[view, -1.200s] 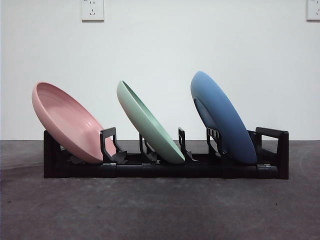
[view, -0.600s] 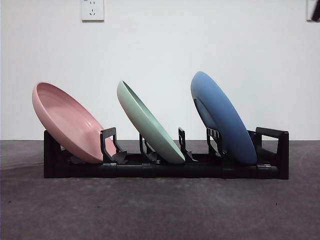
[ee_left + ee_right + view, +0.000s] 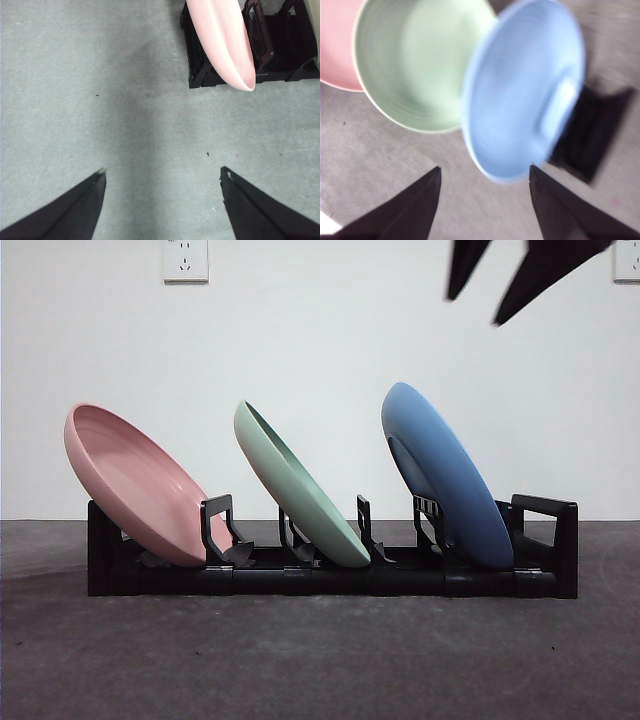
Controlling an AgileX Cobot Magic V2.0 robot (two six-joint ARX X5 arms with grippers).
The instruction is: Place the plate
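Above the blue plate (image 3: pixel 440 475), standing tilted in the black rack (image 3: pixel 330 575) on a grey table (image 3: pixel 320 660) before a white wall with unlabelled sockets (image 3: pixel 185 259), the right gripper (image 3: pixel 500 285) hangs with jaws apart, empty, as the left gripper (image 3: pixel 162 182).

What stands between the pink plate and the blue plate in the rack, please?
The green plate leans in the middle slot between the pink plate and blue plate, seen in the front view.

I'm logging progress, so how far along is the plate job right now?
Nothing looks done yet: the pink plate, green plate and blue plate all lean in the black rack. The right gripper, jaws open, hangs above the blue plate, empty. The left gripper waits open over the table. Grasping and placing remain.
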